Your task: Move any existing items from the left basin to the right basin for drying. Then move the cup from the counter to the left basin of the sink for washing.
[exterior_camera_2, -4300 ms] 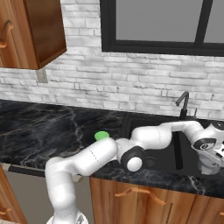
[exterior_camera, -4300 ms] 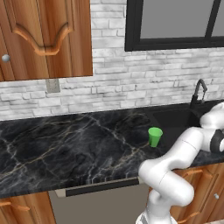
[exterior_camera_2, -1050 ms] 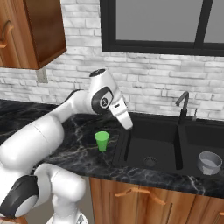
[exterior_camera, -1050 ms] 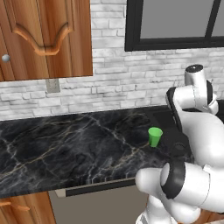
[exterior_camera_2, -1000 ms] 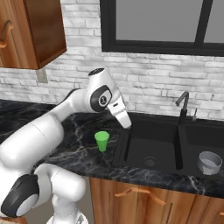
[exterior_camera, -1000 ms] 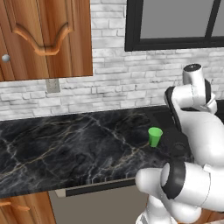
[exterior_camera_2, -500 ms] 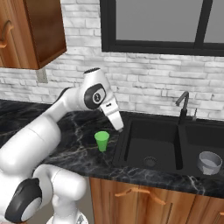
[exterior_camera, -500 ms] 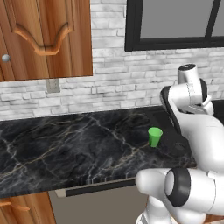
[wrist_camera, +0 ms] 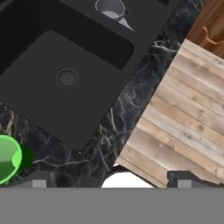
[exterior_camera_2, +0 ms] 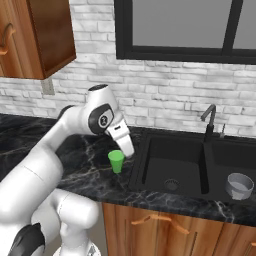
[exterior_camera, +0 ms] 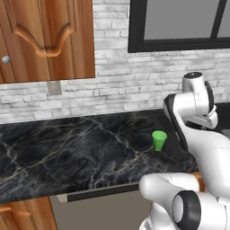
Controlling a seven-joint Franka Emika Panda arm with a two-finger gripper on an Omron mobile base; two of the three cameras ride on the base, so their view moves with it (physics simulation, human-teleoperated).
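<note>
cup (exterior_camera_2: 116, 161): upright on bench (exterior_camera_2: 60, 150), just left of sink (exterior_camera_2: 172, 162)
tool (exterior_camera_2: 129, 151): above cup, fingers spread, holding nothing
bowl (exterior_camera_2: 239, 185): in right basin

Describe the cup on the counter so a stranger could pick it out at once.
Start at the long black marble-look counter under the brick wall and follow it to the black sink. Just left of the sink's left basin stands the cup, upright, beside the robot's wrist. It is small, tapered, handleless and bright green, unlike the grey bowl in the right basin.

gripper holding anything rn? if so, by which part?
Nothing held. The gripper hangs open above the counter beside the cup, which stands free by the left basin; the fingers have nothing between them.
</note>
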